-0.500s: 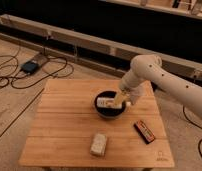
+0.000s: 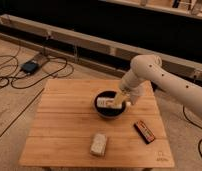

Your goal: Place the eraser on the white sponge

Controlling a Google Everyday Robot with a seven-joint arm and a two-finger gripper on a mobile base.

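1. Find the pincer (image 2: 122, 101) over the black bowl (image 2: 105, 113) near the middle of the table (image 2: 59, 125), spread wide and gripping nothing as far as can be seen.
2. Locate the eraser (image 2: 144, 131) flat on the table at about 4 o'clock from the bowl, near the right edge, lying aslant and untouched.
3. Locate the white sponge (image 2: 98, 144) at about 7 o'clock from the bowl, close to the front edge, well apart from the eraser and at about 8 o'clock from it.
4. Judge the step in hand as the reach for the eraser, with nothing of the task done yet.
5. Lift clear of the bowl's rim first, to avoid nudging the bowl or the white rectangular item (image 2: 105, 103) inside it.
6. Swing toward 4 o'clock, turn the wrist to set the fingers across the eraser's short width, and come straight down.
7. Hold off closing until straddling both long sides, to avoid shoving so flat a bar sideways.
8. Close gently, check for a level hold, then carry toward 8 o'clock and set down centred on the sponge.
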